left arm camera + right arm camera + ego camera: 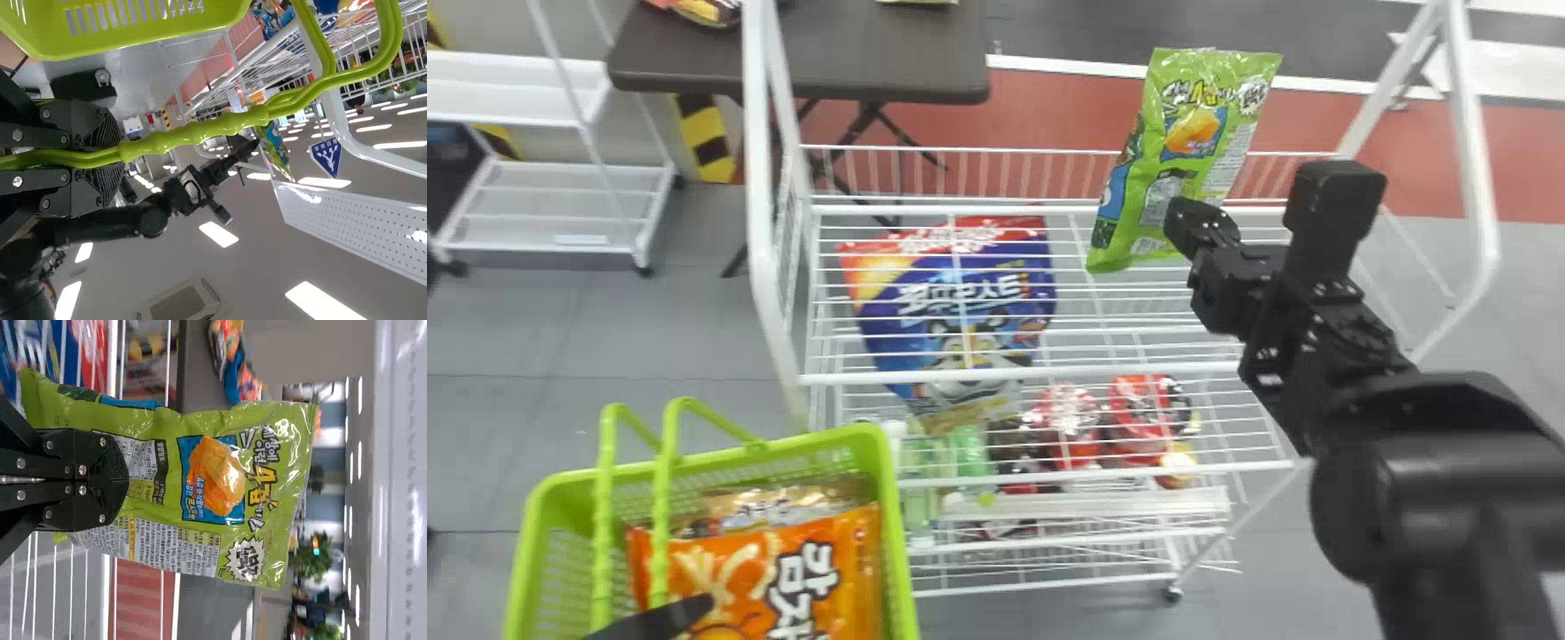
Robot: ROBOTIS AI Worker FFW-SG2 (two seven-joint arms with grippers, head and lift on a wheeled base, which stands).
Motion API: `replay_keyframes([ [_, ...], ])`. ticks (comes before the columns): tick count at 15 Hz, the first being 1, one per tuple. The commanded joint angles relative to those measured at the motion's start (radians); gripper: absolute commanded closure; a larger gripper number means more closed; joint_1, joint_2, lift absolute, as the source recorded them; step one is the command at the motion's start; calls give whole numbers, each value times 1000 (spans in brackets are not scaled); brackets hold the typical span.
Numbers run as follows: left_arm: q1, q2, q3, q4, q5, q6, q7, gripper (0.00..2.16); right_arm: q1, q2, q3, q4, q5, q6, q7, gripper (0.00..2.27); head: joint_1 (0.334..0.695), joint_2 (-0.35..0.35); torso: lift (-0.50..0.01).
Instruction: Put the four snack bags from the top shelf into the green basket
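- Above the top shelf (1138,369), our right gripper (125,480) pinches the green bag (1196,133), jaws nearly together.
- Left of it, our left gripper (120,153) clamps the basket handles (193,133).
- Likely light, slippery, crushable; we'd pinch its lower part gently.

green snack bag (1183,151), orange bag (783,569), lime-green basket (880,516), white wire shelf (1049,378)

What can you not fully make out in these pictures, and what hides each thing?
- Head view: lower end of the orange bag, cut off by the bottom edge.
- Head view: most of the gold bag, behind the orange bag.
- Right wrist view: part of the green bag, behind the right gripper.
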Motion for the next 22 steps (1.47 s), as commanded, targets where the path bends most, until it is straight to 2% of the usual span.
replay_keyframes([
  [1, -10, 0, 1, 13, 0, -3, -10, 2148, 114, -1, 93, -143, -57, 31, 23, 2246, 695, -6, 0],
  [3, -20, 0, -4, 24, 0, -3, -10, 2148, 199, -9, 191, -203, -91, 52, 54, 2246, 695, 86, 0],
  [4, -22, 0, -4, 24, 0, 0, -10, 2145, 222, -11, 228, -207, -107, 58, 69, 2246, 695, 175, 0],
  [8, -27, -1, -5, 27, 0, 0, -10, 2148, 266, -37, 340, -189, -211, 64, 115, 2246, 695, 342, 0],
  [12, -33, -1, -7, 29, 0, 0, -10, 2148, 260, -40, 364, -106, -346, 135, 150, 2246, 695, 350, 0],
  [16, -36, -3, -9, 33, 0, 0, -10, 2148, 183, -41, 354, 20, -487, 344, 175, 2246, 695, 350, 0],
  [19, -36, -3, -13, 33, 0, 0, -10, 2148, 107, -38, 354, 75, -521, 466, 175, 2246, 695, 350, 0],
  [22, -36, -4, -15, 30, 2, 0, -10, 2145, 36, -32, 401, 172, -515, 402, 178, 2246, 695, 350, 0],
])
